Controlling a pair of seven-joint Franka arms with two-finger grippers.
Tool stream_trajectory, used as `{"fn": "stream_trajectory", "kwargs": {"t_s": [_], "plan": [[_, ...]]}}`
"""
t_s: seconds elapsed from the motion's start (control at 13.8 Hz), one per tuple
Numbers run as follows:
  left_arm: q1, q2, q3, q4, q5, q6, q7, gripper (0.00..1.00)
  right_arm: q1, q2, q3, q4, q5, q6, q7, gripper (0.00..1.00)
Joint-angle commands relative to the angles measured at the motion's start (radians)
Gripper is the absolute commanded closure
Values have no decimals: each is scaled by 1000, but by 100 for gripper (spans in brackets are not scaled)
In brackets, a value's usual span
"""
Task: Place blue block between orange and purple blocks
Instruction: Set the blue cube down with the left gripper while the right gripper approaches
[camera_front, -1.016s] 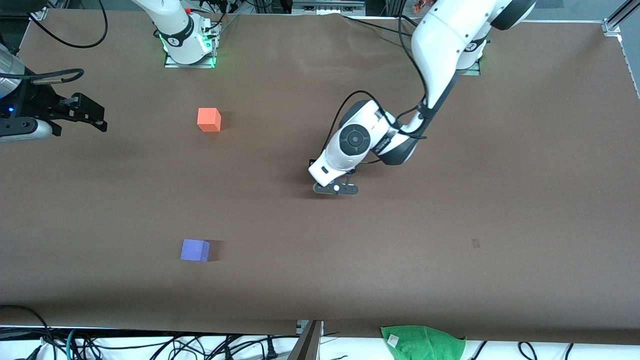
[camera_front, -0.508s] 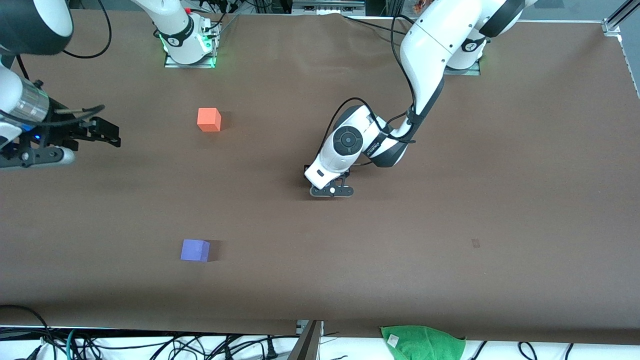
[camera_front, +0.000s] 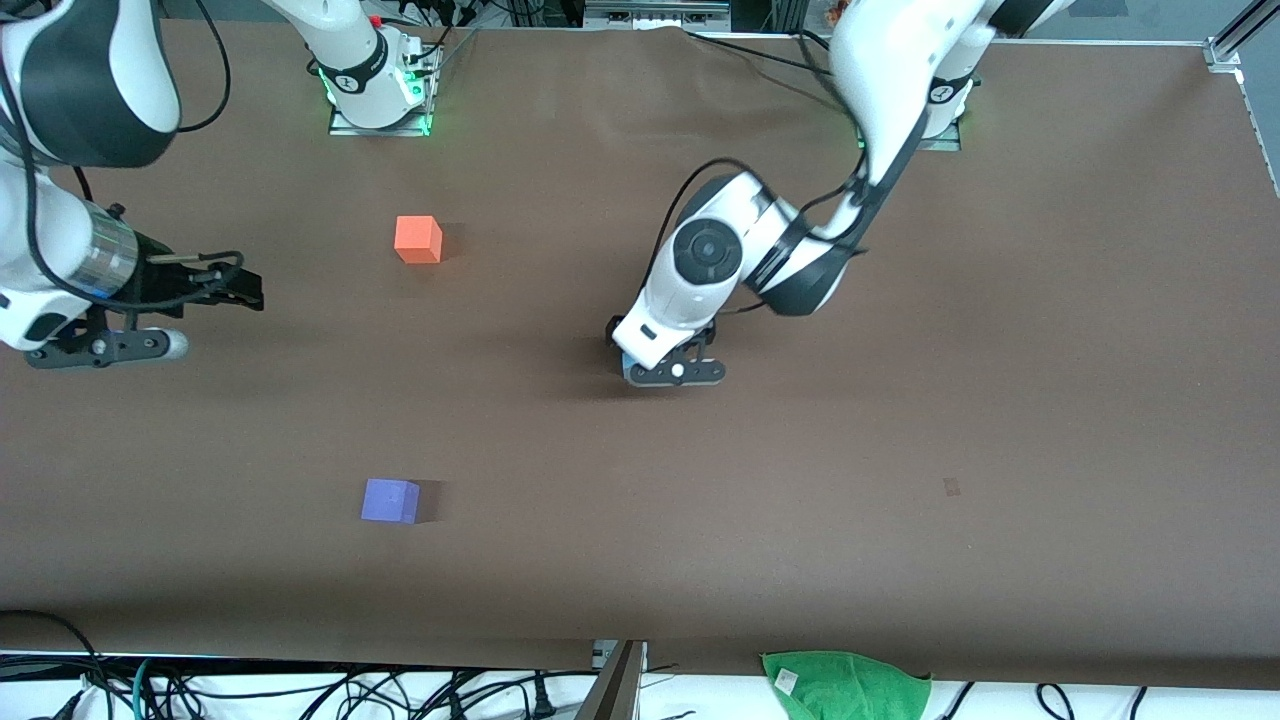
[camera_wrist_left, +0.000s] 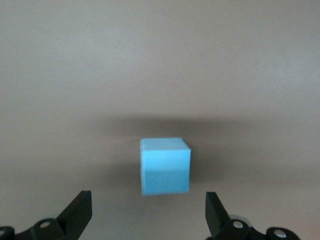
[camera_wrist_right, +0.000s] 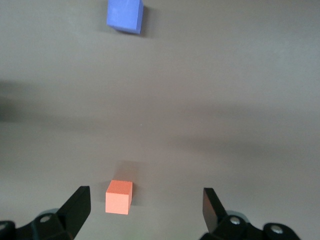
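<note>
Here, all places are given relative to the blue block.

Blue block (camera_wrist_left: 165, 166): it is seen in the left wrist view as a light sky-blue cube resting flat on the brown table (camera_front: 1000, 300), its shadow spread around it. In the front view it is almost wholly hidden under the left arm's hand.

Left gripper (camera_wrist_left: 150, 220): it is held directly over the blue block. The fingers (camera_wrist_left: 77, 212) are spread wide, wider than the cube, and nothing is gripped. The cube is seen between the two fingertips without being touched by either.

Orange block (camera_front: 418, 239): it is placed well apart from the blue block, toward the right arm's end of the table and farther from the front camera.

Purple block (camera_front: 390, 500): it is placed well apart from the blue block, toward the right arm's end of the table and nearer to the front camera. The stretch of table between it and the orange block is bare.

Right gripper (camera_wrist_right: 145, 210): it is held over the table at the right arm's end, well apart from the blue block. Its fingers (camera_wrist_right: 75, 210) are spread wide and nothing is held.

Green cloth (camera_front: 845, 685): it is laid at the table's edge, much nearer to the front camera than the blue block.
</note>
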Motion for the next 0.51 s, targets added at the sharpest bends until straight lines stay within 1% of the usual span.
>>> {"fn": "stream_trajectory", "kwargs": {"t_s": [0.0,0.07,0.15,0.22,0.36,0.44], "plan": [[87,-151,2,-35,14,-150,2,0,10,36,8,-2,21,-18,-10,1],[119,-190,2,-32,50,-196,14,0,31,51,17,-6,44,-1,-4,1],[162,-229,1,-32,93,-245,57,0,63,71,20,-6,70,21,7,1],[199,-257,1,-29,112,-285,118,0,94,97,20,-11,85,41,18,1],[286,-311,1,-29,112,-353,254,0,146,127,22,-41,173,112,111,1],[337,-341,1,-29,112,-373,328,0,183,140,22,-63,202,174,168,0]]}}
